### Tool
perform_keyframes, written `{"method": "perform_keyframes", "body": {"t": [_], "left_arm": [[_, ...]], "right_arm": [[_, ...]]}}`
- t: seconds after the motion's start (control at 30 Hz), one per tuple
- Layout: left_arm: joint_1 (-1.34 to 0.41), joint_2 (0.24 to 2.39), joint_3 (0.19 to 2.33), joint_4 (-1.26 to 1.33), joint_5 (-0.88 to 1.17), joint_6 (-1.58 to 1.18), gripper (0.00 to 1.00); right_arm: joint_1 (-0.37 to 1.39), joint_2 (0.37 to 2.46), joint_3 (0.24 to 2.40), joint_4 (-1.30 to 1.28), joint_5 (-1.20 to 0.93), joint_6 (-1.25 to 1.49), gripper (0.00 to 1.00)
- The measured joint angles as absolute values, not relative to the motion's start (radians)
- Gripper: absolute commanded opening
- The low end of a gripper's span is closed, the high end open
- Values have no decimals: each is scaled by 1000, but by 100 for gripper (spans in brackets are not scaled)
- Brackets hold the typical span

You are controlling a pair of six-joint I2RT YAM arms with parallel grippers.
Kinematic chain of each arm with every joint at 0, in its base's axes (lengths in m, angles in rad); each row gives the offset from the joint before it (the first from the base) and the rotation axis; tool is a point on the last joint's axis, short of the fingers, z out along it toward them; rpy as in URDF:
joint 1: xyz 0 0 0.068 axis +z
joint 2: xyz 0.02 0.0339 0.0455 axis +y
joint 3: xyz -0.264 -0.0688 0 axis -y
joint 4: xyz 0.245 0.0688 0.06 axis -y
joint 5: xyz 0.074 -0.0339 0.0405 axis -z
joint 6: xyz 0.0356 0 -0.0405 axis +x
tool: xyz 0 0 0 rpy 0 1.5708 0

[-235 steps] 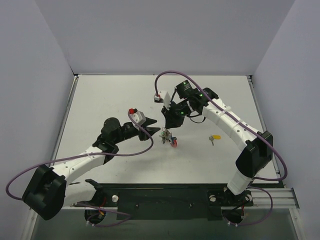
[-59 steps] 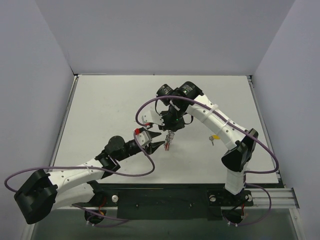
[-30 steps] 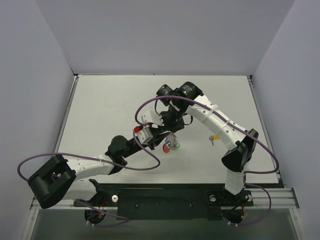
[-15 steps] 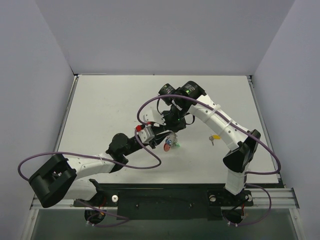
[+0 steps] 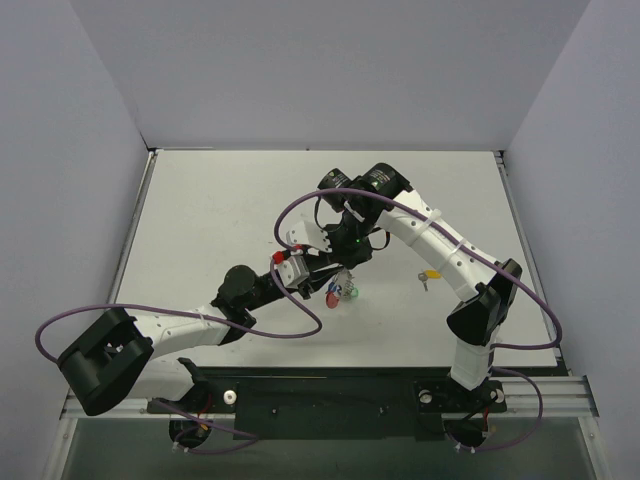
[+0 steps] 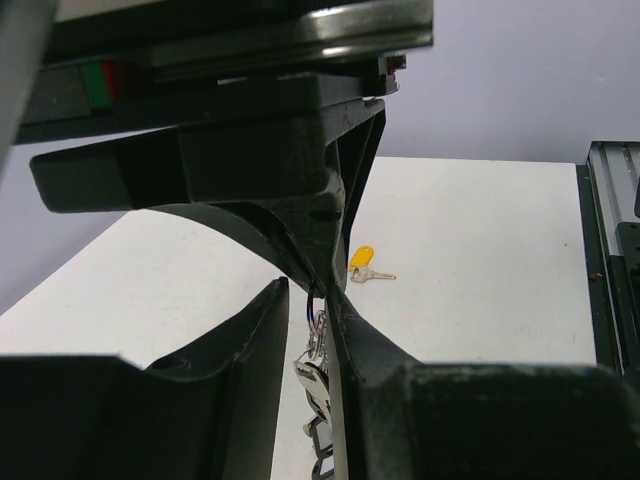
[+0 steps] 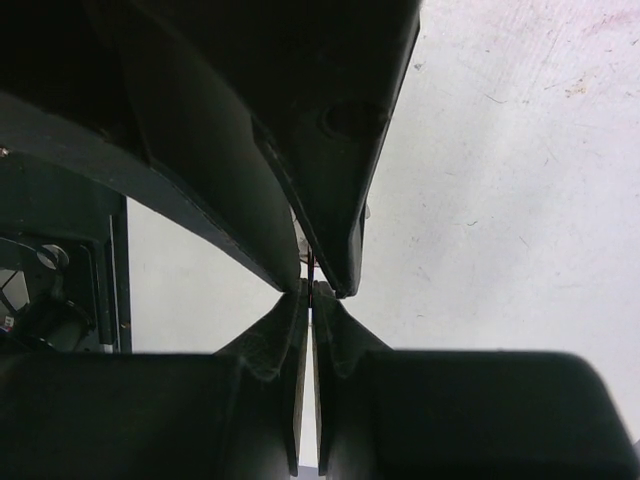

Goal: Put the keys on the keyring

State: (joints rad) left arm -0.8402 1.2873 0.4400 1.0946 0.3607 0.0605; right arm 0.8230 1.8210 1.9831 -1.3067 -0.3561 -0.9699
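The keyring (image 6: 311,305) shows as a thin dark wire, and my right gripper (image 7: 311,288) is shut on it above the table's middle. Several keys (image 5: 340,290) with red, green and blue heads hang from it. My left gripper (image 6: 310,295) meets the right gripper (image 5: 345,262) tip to tip. Its fingers stand a narrow gap apart, with the ring and hanging keys (image 6: 315,375) inside, close to the right-hand finger (image 6: 400,400). Table shows between the keys and the other finger. A yellow-capped key (image 5: 431,273) lies alone on the table, also seen in the left wrist view (image 6: 362,257).
Purple cables (image 5: 300,320) loop over both arms near the grippers. The white table (image 5: 220,200) is walled on the left, back and right. A black rail (image 5: 330,395) runs along the near edge, and its metal end (image 6: 610,200) shows at the far right.
Since two seconds ago my left arm has pushed further in under the right gripper, and the key bunch has swung slightly right. Over the last half second almost nothing has moved.
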Motion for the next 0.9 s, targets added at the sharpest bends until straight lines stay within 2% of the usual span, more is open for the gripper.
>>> {"method": "perform_keyframes", "body": {"t": [0.5, 0.67, 0.83, 0.9], "left_arm": [[-834, 1286, 441, 1048, 387, 66, 24], [-834, 1287, 441, 1010, 405, 68, 5], [-832, 1287, 445, 1005, 417, 64, 5], [-832, 1287, 445, 1005, 421, 61, 11]], "right_arm": [[812, 1821, 1972, -1314, -372, -970, 0], [812, 1821, 1971, -1313, -377, -969, 0], [811, 1818, 1965, -1313, -379, -969, 0], [811, 1813, 1959, -1313, -382, -967, 0]]}}
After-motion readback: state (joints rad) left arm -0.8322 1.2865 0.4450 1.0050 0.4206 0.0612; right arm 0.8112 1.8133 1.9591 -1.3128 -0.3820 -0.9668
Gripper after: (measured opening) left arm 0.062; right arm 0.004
